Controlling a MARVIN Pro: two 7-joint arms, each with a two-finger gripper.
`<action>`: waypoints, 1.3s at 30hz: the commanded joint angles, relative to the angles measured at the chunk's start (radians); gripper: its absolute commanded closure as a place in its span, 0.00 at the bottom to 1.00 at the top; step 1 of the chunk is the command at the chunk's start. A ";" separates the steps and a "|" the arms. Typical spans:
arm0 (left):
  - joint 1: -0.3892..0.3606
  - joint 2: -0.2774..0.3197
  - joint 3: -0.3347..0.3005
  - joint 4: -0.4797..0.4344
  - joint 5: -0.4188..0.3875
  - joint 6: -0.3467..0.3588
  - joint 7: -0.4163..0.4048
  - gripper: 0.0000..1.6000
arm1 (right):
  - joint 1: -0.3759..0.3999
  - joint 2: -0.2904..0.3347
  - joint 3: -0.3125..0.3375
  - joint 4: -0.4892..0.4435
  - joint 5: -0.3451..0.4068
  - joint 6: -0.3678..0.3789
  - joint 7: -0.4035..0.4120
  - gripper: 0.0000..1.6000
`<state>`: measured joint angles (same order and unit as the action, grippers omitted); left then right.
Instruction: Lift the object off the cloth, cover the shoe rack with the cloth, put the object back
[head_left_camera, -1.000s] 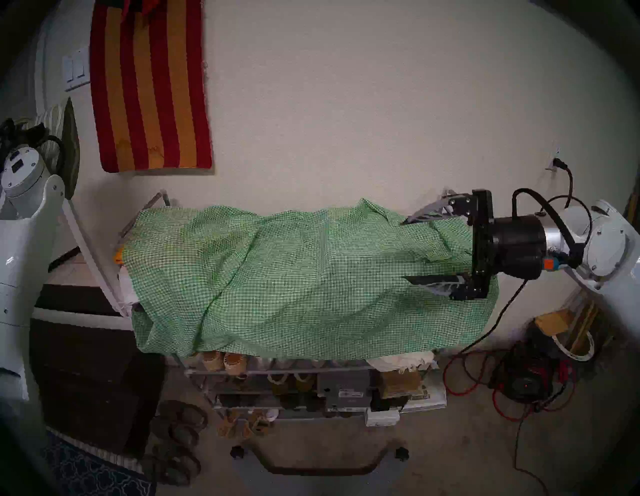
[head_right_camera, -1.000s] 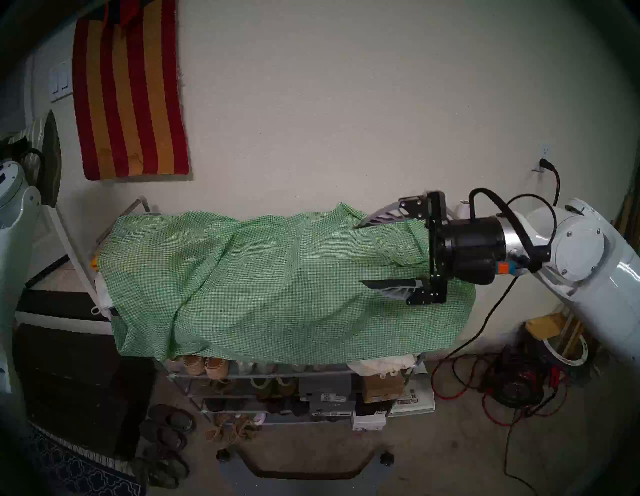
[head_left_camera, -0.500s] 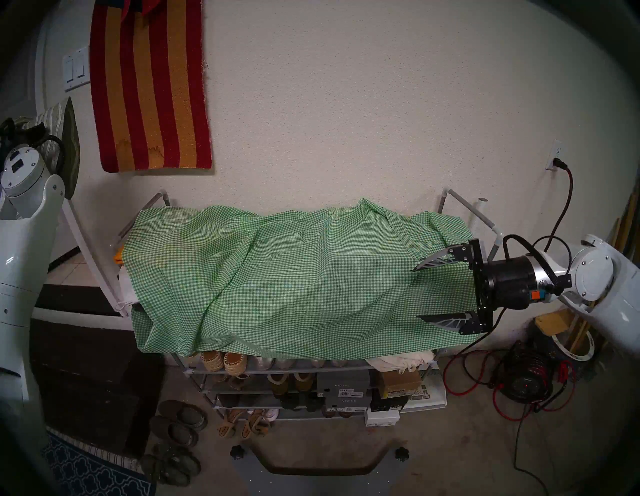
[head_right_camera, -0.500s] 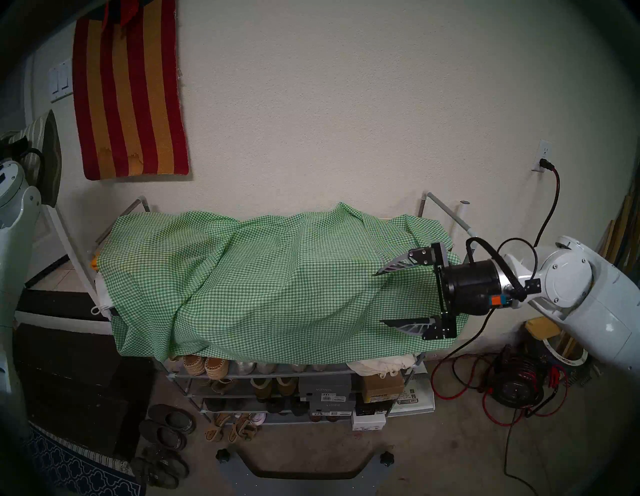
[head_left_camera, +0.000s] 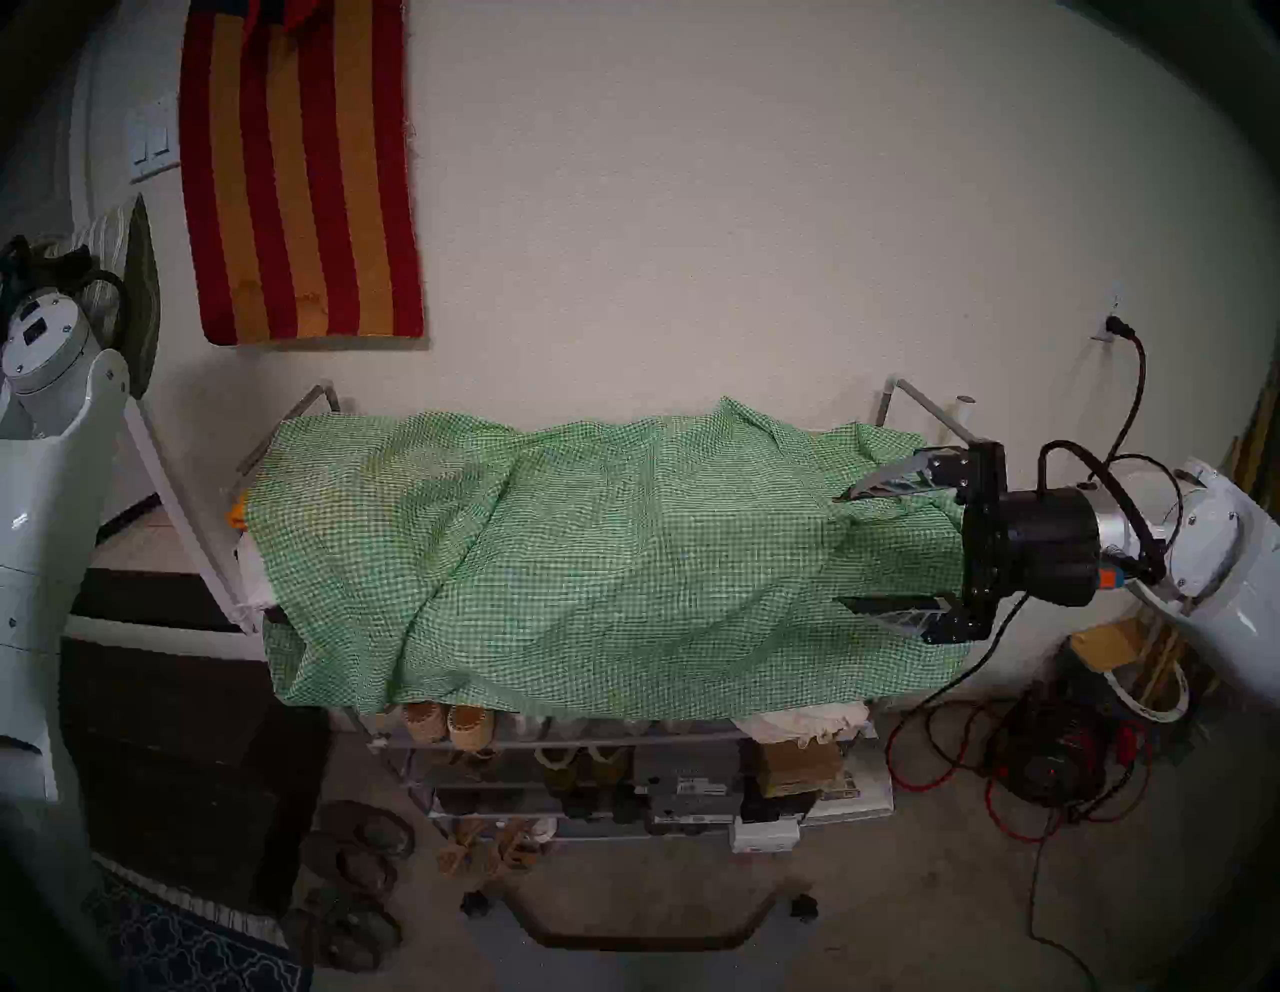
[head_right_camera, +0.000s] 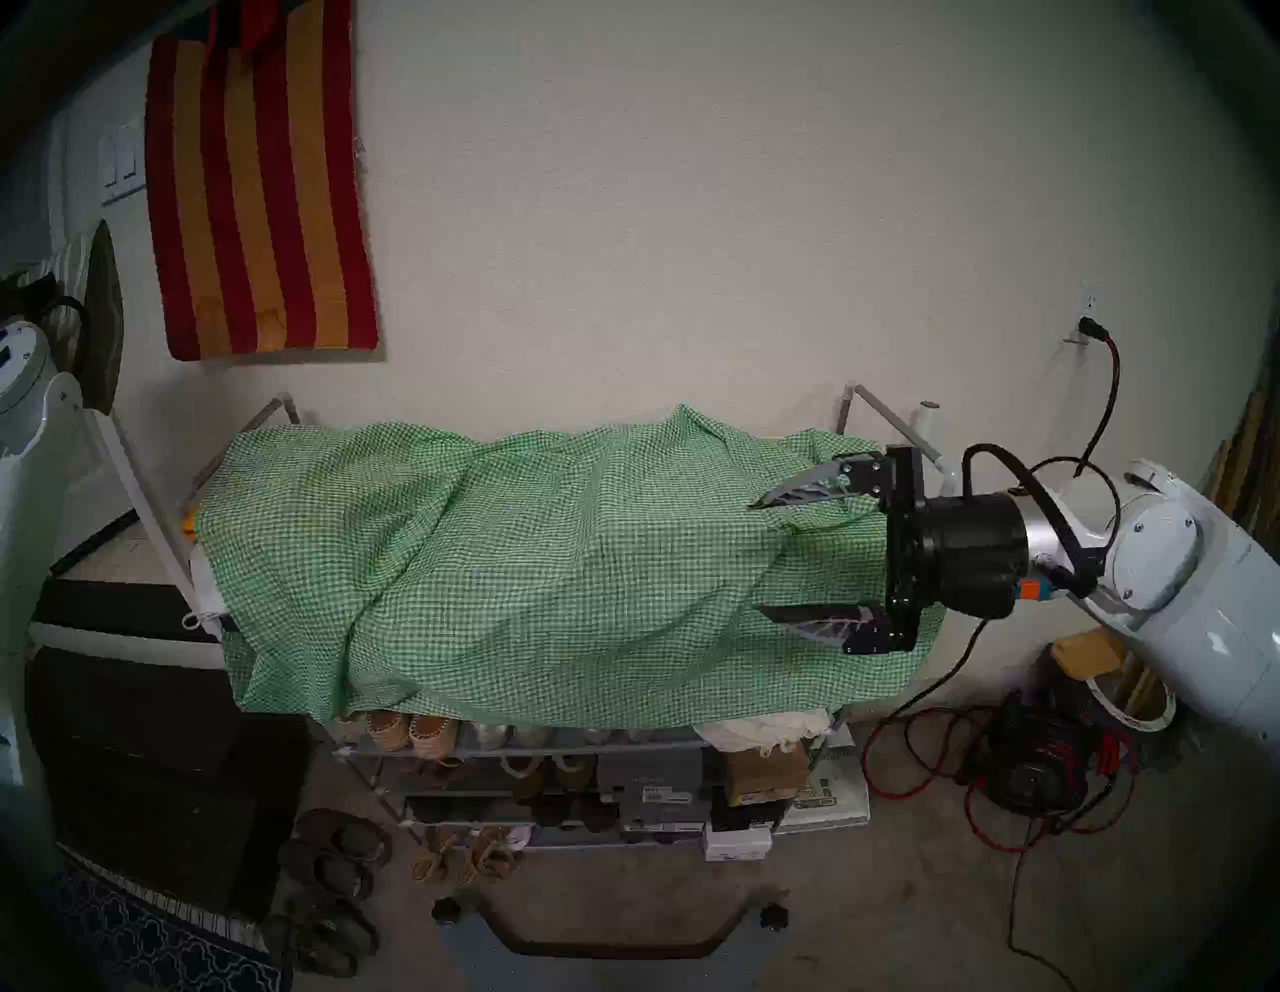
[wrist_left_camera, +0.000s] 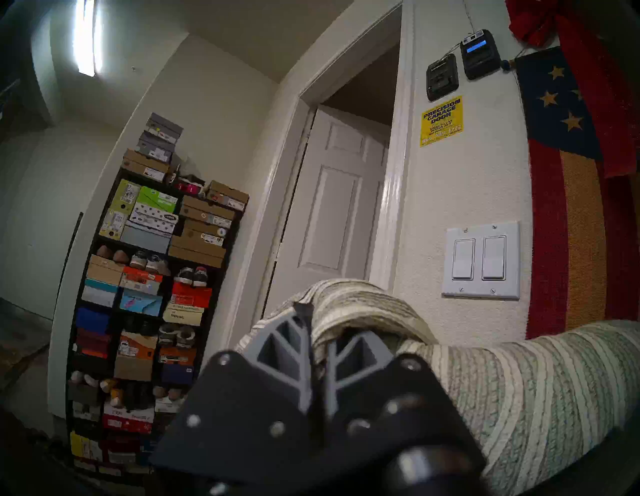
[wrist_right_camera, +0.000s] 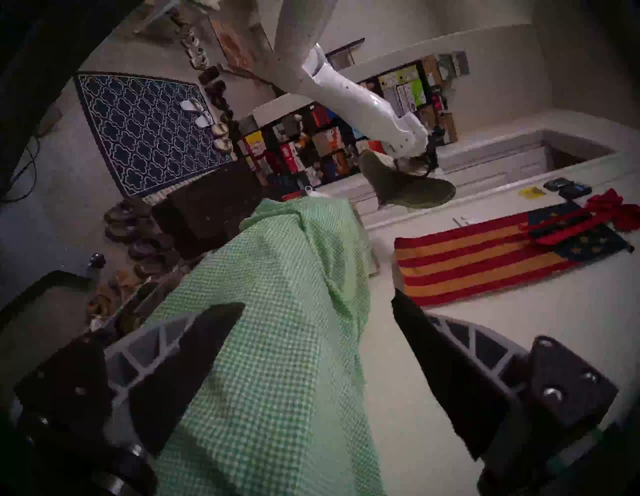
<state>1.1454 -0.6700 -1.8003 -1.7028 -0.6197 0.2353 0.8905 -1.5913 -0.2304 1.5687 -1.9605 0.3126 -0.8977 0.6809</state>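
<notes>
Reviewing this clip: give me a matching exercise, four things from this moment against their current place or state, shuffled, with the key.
Things:
1. sun hat
2. gingham cloth
3. right tool
4. striped rug

States:
A. hanging on the wall
B. open, above the cloth's right end
C. clamped in the left tool, away from the rack
D. draped over the top of the shoe rack

Pairs: 1-C, 2-D, 3-B, 4-A

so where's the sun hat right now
The sun hat is pinched in the left pincer, held up at the far left of the head view beside the light switches, well clear of the gingham-covered rack.
</notes>
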 joint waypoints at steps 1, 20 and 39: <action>-0.002 0.000 -0.003 -0.002 0.000 -0.001 0.002 1.00 | -0.033 -0.036 0.047 0.015 -0.027 -0.053 -0.027 0.00; -0.003 -0.002 -0.004 -0.001 0.004 0.001 -0.004 1.00 | -0.142 -0.142 0.204 0.134 -0.143 -0.062 -0.054 0.00; -0.004 -0.004 -0.007 -0.001 0.008 0.003 -0.007 1.00 | -0.286 -0.320 0.470 0.212 -0.243 -0.062 -0.074 0.00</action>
<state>1.1443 -0.6725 -1.8028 -1.7023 -0.6111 0.2398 0.8799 -1.8090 -0.4669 1.9530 -1.7408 0.0882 -0.9607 0.6131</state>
